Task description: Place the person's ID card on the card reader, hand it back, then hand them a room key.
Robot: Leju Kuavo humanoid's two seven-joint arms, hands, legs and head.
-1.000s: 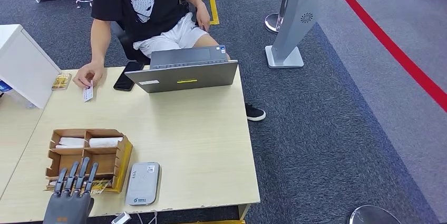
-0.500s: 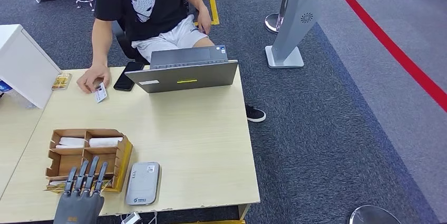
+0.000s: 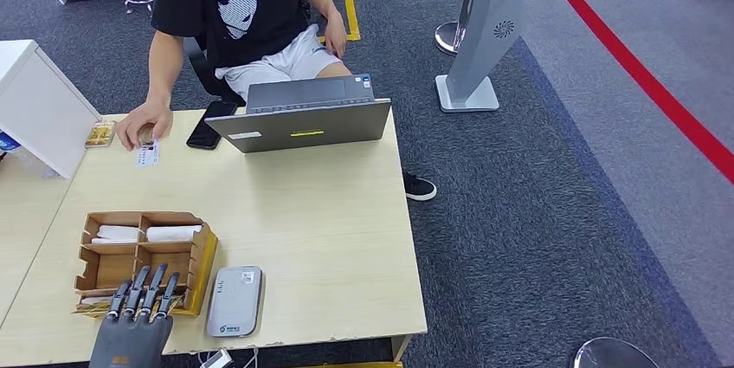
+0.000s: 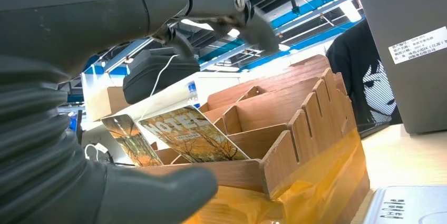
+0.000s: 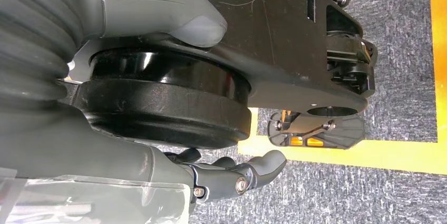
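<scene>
1. Far beyond the left hand (image 3: 131, 333) fingertips, at the table's (image 3: 320, 212) far edge, the person's hand (image 3: 143, 123) now rests just behind the ID card (image 3: 146, 154); the card has dropped from tilted in their grip to flat on the wood.
2. The left hand has shifted slightly right; its fingers are bent, slightly spread, holding nothing, tips over the wooden organizer's (image 3: 143, 247) near edge beside hotel key cards (image 4: 192, 135).
3. The card reader (image 3: 235, 300) lies just right of those fingers, bare.
4. The right hand (image 5: 232, 174) hangs toward the floor, fingers loosely curled, empty.
5. I judge the card is now offered: pickup comes next.
</scene>
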